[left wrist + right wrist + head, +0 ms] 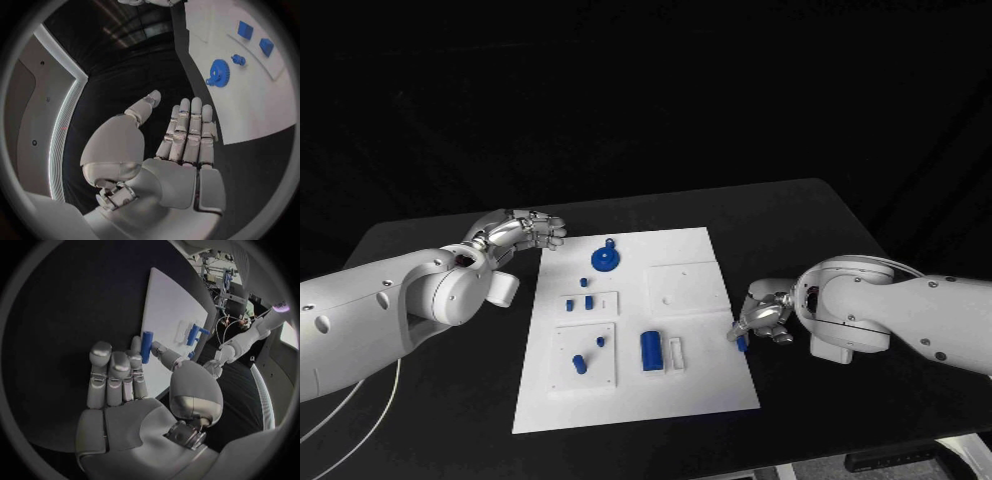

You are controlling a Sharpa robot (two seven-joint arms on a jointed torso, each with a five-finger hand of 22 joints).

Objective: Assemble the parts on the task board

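Observation:
The white task board (692, 385) lies in the middle of the black table. On it are a blue gear (604, 259), small blue blocks (578, 301), two short pegs (590, 354) and a thick blue cylinder (649, 350). My right hand (764, 318) hovers at the board's right edge and pinches a small blue peg (741, 342) between thumb and a finger; the right wrist view shows that peg (145, 346) upright at the fingertips. My left hand (524, 232) is off the board's far left corner, fingers stretched out and holding nothing (181, 135), with the gear (218, 72) ahead of it.
A raised white square plate (685, 288) sits on the board's right half, and a white slot piece (678, 352) lies beside the cylinder. Bare black table surrounds the board on every side, with its edges to the front and right.

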